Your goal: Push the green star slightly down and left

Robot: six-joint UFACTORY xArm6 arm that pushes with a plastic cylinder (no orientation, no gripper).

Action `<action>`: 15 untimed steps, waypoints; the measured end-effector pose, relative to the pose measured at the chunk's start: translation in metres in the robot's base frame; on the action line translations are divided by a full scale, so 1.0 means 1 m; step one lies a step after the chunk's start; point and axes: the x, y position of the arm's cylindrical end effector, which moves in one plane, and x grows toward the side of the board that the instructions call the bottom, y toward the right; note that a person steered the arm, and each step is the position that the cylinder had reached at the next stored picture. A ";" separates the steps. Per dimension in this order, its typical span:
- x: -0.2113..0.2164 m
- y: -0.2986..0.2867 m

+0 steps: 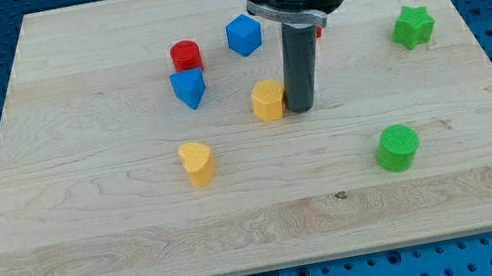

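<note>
The green star (pixel 413 25) lies near the view's right edge of the wooden board (pixel 124 251), towards the top. My tip (pixel 302 107) stands on the board at the middle, far to the left of the star and a little lower. It touches or nearly touches the right side of a yellow block (pixel 268 100).
A green cylinder (pixel 398 147) sits below the star at the lower right. A yellow heart (pixel 196 162), a blue block (pixel 189 88), a red cylinder (pixel 186 56) and a blue cube (pixel 244 34) lie left of the rod. A red piece (pixel 318 31) shows behind the rod.
</note>
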 end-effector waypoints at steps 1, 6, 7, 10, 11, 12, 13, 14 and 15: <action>0.000 -0.003; -0.079 0.215; -0.130 0.214; -0.080 0.206; -0.054 0.206; -0.064 0.206; -0.090 0.206; -0.103 0.197; -0.096 0.176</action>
